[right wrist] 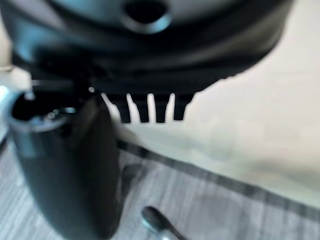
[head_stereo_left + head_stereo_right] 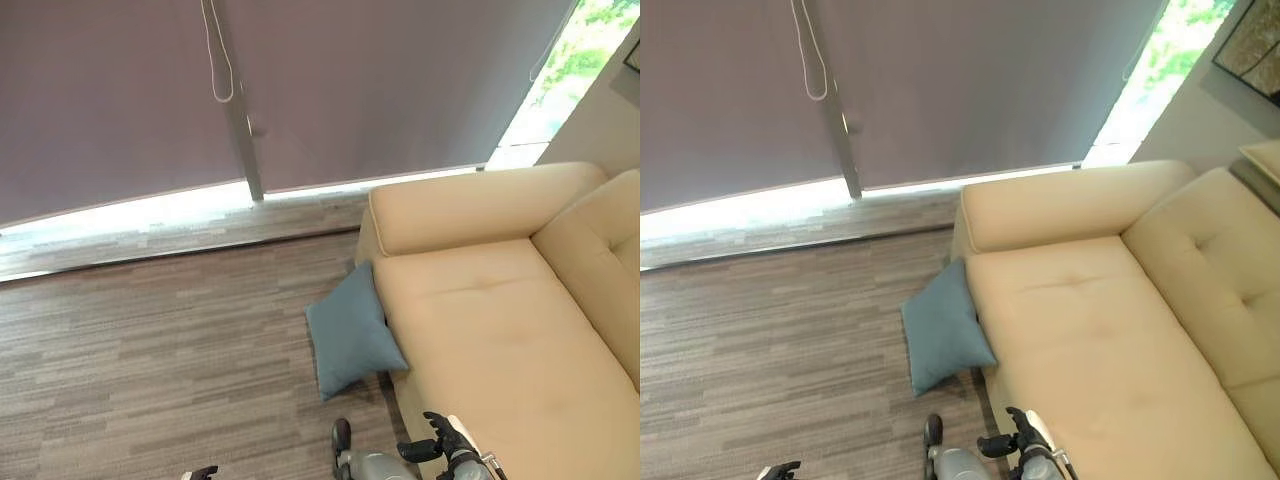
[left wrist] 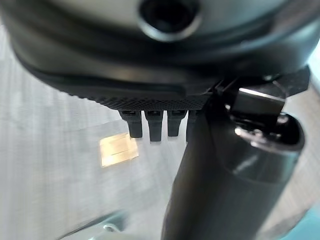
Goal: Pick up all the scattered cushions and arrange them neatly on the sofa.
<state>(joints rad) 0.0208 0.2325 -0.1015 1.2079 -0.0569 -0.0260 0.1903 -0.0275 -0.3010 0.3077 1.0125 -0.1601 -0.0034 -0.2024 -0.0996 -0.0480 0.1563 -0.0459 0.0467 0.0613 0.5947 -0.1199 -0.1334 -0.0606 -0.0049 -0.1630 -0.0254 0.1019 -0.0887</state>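
Note:
A blue-grey cushion [image 2: 350, 335] lies on the floor, leaning against the front left corner of the cream sofa [image 2: 500, 330]. The sofa's seat is bare, with its armrest [image 2: 470, 205] on the far side and its backrest [image 2: 600, 250] at the right. My right hand [image 2: 445, 440] hangs low by the sofa's front edge, a short way nearer than the cushion. In the right wrist view its fingers [image 1: 150, 107] are straight and hold nothing. My left hand [image 2: 203, 472] shows at the bottom edge over the floor, well to the left of the cushion. Its fingers [image 3: 150, 125] are straight and empty.
Striped grey-brown floor [image 2: 150, 340] spreads left of the sofa. Grey blinds [image 2: 110, 90] cover the window at the back, with a metal post [image 2: 245, 130] and a hanging cord [image 2: 218, 60]. A pale wall [image 2: 600, 130] stands behind the sofa at the right.

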